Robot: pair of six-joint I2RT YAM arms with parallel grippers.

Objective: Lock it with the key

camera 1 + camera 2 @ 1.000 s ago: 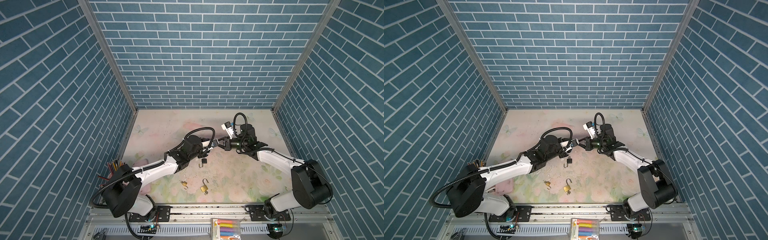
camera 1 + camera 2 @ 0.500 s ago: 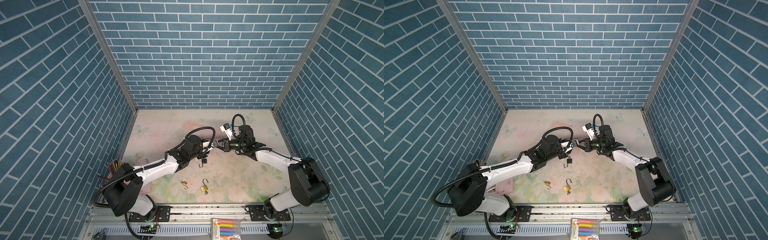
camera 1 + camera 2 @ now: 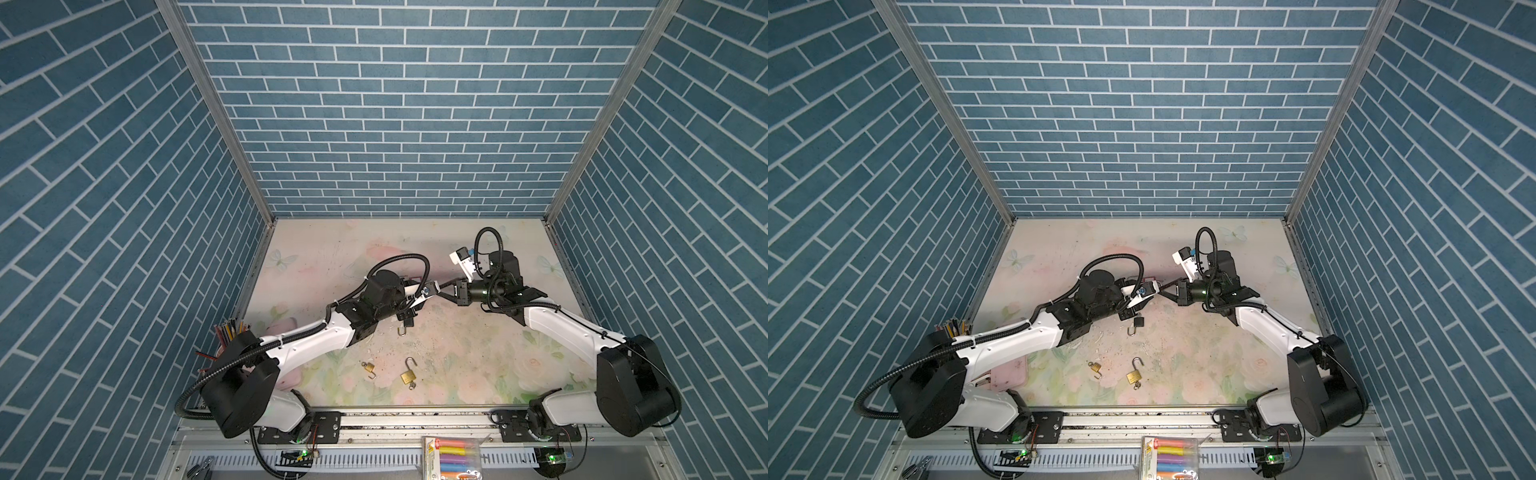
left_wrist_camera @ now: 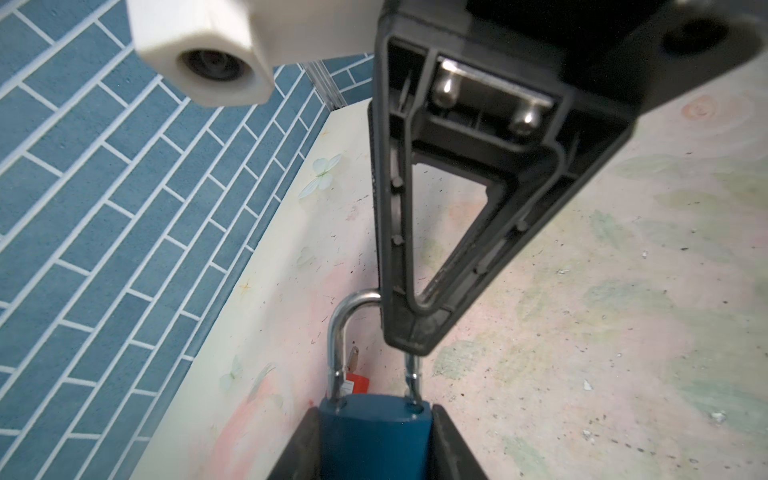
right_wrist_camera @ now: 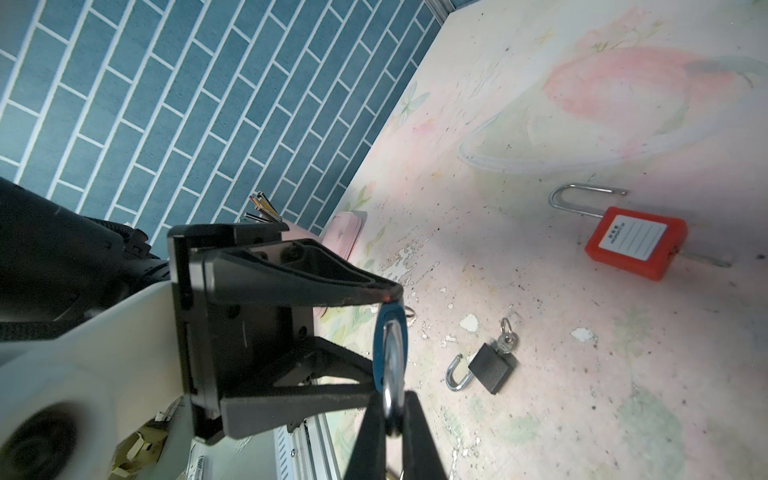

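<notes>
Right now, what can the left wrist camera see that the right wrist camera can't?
Only the left wrist view shows the right arm's white camera. Only the right wrist view shows the black padlock, the pencils and the pink case. Both show the blue padlock held in the left gripper, with the right gripper pinching its shackle.

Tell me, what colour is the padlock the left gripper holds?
The padlock is blue with a silver loop, clearest in the left wrist view.
</notes>
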